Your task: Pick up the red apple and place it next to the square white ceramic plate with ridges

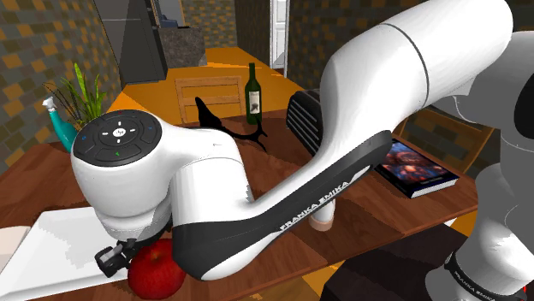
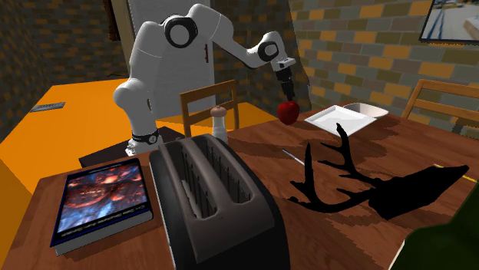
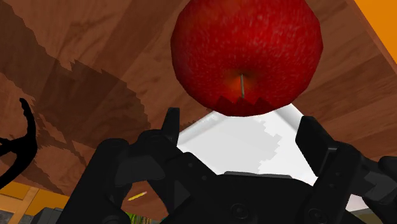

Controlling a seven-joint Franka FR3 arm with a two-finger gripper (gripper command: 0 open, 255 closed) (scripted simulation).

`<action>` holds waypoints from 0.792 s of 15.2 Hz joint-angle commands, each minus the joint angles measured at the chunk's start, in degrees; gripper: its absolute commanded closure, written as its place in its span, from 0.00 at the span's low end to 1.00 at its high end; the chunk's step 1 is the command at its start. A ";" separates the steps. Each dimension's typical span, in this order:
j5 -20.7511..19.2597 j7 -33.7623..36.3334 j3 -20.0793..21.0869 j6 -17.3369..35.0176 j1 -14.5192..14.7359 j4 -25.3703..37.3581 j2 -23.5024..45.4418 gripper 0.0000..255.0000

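Observation:
The red apple (image 2: 289, 113) rests on the brown wooden table close to the near corner of the square white plate (image 2: 341, 116). In the shoulder view the apple (image 1: 157, 269) lies just to the right of the plate (image 1: 51, 248), low in the picture. My gripper (image 2: 288, 93) points down right above the apple's top. In the wrist view the apple (image 3: 245, 54), stem up, sits just past the fingertips, and my gripper (image 3: 240, 124) is open, its fingers apart and not clasping the fruit. The plate (image 3: 254, 149) shows between them. The arm hides most of my gripper (image 1: 120, 255) in the shoulder view.
On the table stand a black toaster (image 2: 219, 199), a book (image 2: 104, 199), a black antler figure (image 2: 361, 188) and a small mill (image 2: 219, 123). A wine bottle (image 1: 253, 94) and a teal spray bottle (image 1: 58, 124) stand farther back. Wooden chairs (image 2: 207, 100) flank the table.

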 commanded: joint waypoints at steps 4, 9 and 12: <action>1.70 -0.82 1.13 -3.08 -0.05 -0.92 -4.04 0.00; 2.15 -1.05 1.40 -3.94 -0.03 -1.03 -5.04 0.00; 2.15 -1.05 1.40 -3.94 -0.03 -1.03 -5.04 0.00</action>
